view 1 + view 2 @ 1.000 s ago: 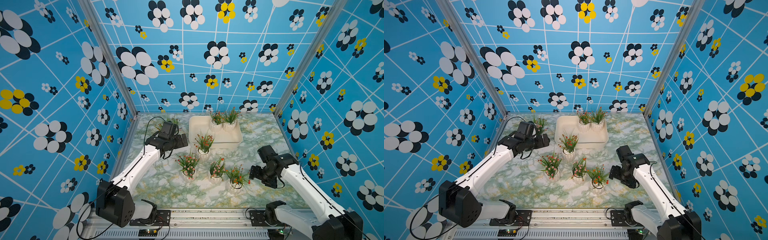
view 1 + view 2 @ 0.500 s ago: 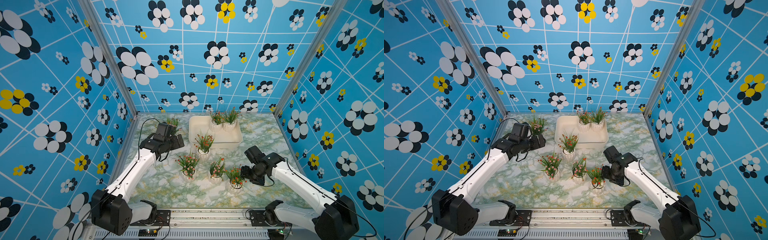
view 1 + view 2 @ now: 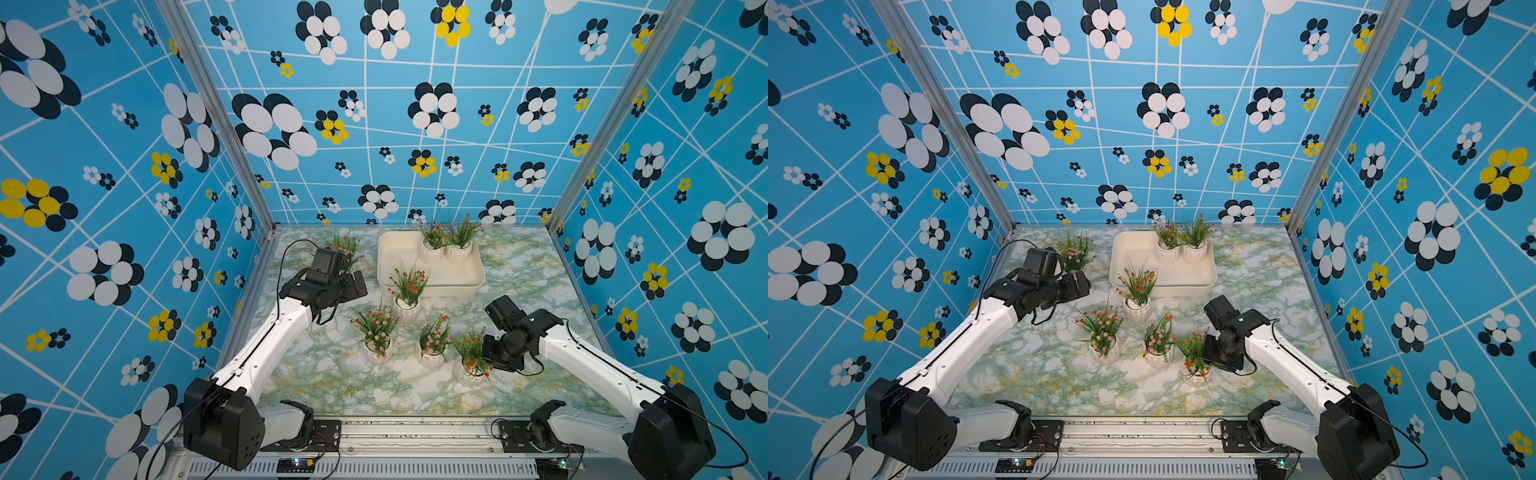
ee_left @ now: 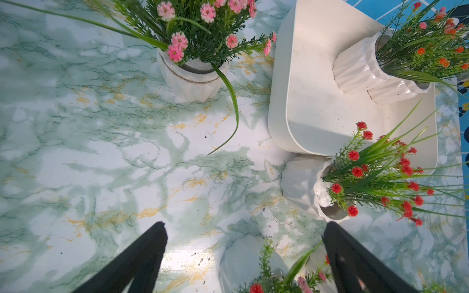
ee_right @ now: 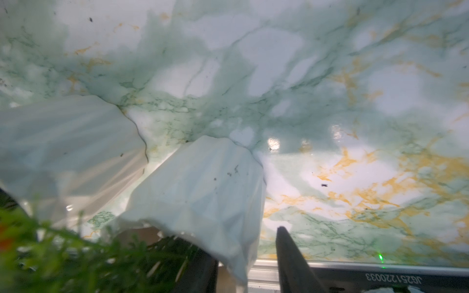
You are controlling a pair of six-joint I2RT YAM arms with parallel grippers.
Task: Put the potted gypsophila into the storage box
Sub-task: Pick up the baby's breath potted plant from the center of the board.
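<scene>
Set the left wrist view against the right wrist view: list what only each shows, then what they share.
Only left wrist: the storage box with two pots inside, a pink-flowered pot and a red-flowered pot outside it, and the open, empty left claw. Only right wrist: a close faceted pot between the fingers of the right claw, a gap at one finger, a neighbouring pot and the frame rail. Shared: the marble table.

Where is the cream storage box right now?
In a top view the storage box sits at the far middle of the marble table, with a red-flowered pot just outside its near rim.
</scene>
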